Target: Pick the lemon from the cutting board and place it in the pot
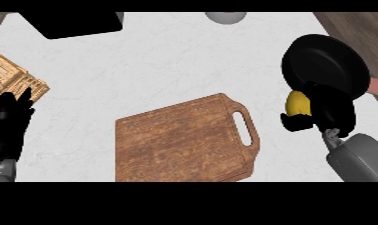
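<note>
The yellow lemon (297, 102) is held in my right hand (328, 109), whose black fingers curl round it, just right of the wooden cutting board (184, 141) and at the near rim of the black pot (325, 65). The lemon is off the board, partly hidden by the hand. The board carries nothing; its handle slot faces right. My left hand (13, 121) rests open at the left edge, fingers up.
A wooden crate (18, 80) sits at the left edge by my left hand. A black slab (74, 23) lies at the back left and a grey round object (226, 17) at the back centre. The counter's right edge runs behind the pot.
</note>
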